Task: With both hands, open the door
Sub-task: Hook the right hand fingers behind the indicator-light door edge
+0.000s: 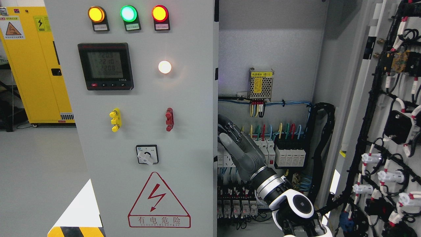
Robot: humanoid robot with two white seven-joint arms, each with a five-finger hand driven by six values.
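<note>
While reaching in from lower right, right hand (241, 149) set against inner edge of left door (148, 115), fingers (230, 126) curled toward that edge; actual grip not discernible. Left door grey, closed across left half of view, carrying three indicator lamps (128, 13), digital meter (106, 65), rotary switch (147, 154) and red warning triangle (159, 201). Right door (378, 131) swung open at far right, wiring exposed. Cabinet interior (266, 115) between them, breakers and terminals visible.

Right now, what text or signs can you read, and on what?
"有电危险" inside the red lightning triangle on the left door.
"2209 / 2210 / 2209", roughly, on the meter.
Yellow label on the power supply: blurred.
Lamp tags, yellow cabinet stickers: too small.
</note>
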